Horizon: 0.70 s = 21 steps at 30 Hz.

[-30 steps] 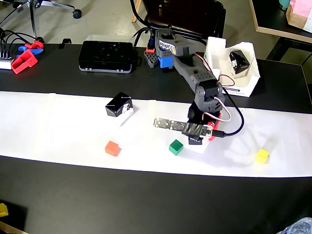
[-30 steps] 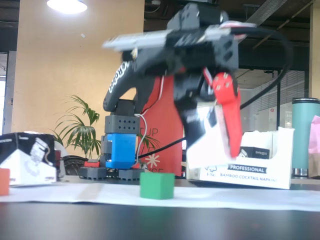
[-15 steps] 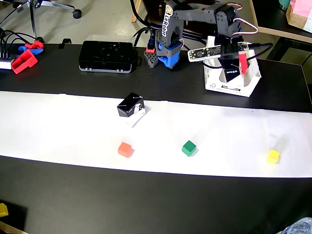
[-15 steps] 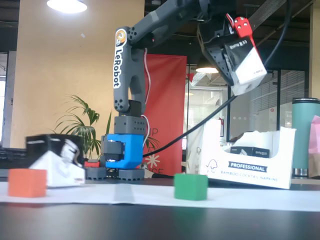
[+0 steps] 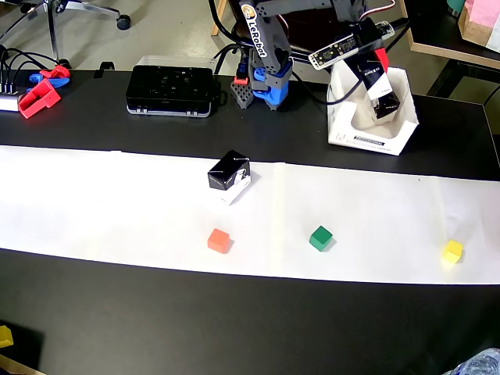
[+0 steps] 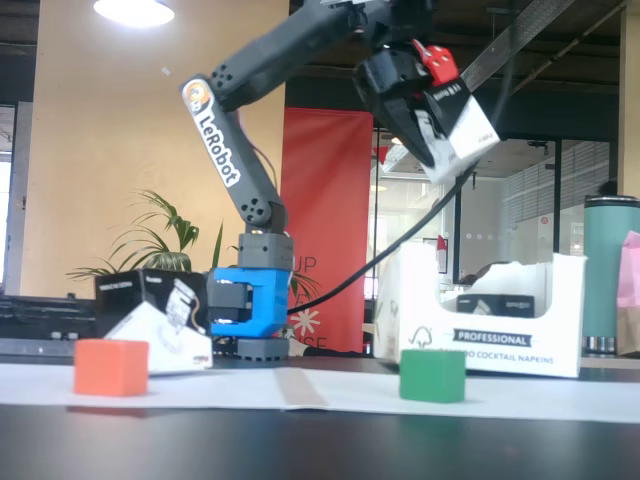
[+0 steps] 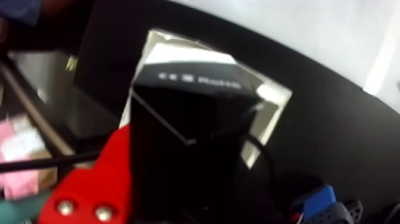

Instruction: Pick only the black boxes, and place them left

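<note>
Three black boxes show from overhead: one (image 5: pixel 380 86) pinched in the end effector (image 5: pixel 383 92) above the white cardboard tray (image 5: pixel 367 141), another black box (image 5: pixel 230 176) lying well away from the end effector on the white paper strip (image 5: pixel 117 211), toward the picture's left, and a third already in the tray. On that strip we also see an orange cube (image 5: pixel 219 241), a green cube (image 5: pixel 320 237) and a yellow cube (image 5: pixel 451 251), all far from the end effector; nothing lies between it and the tray.

In the fixed view, the end effector (image 6: pixel 440 115) grips its box (image 6: pixel 458 130) tilted, high over the tray (image 6: pixel 500 345), clear of its rim. Far below to its left sit the second box (image 6: pixel 150 300), the orange cube (image 6: pixel 111 366) and the green cube (image 6: pixel 432 375) on the surface (image 6: pixel 320 440).

The wrist view is blurred; we make out the held box (image 7: pixel 190 119) filling the frame beside a red finger (image 7: pixel 101 179).
</note>
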Tool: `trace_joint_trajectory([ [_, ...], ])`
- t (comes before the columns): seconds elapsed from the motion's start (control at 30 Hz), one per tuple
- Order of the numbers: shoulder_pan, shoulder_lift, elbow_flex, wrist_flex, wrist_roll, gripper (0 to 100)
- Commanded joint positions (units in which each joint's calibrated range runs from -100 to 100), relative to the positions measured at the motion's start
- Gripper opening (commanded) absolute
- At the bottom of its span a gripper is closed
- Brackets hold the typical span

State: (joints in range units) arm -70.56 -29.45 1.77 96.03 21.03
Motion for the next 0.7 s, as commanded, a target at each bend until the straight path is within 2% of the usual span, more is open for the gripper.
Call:
trace_joint_trajectory([
  [0.0,-2.50,-10.34,-0.26,2.94,0.24,11],
  [0.07,-2.42,-13.81,1.87,2.94,0.40,11],
  [0.23,-3.11,-12.07,18.98,0.15,0.03,11],
  [0.37,-3.02,-6.94,26.87,-12.88,0.03,11],
  [0.6,-2.59,12.90,11.27,-16.54,-0.03,12],
  [0.67,-3.20,15.98,9.67,-16.46,0.03,17],
])
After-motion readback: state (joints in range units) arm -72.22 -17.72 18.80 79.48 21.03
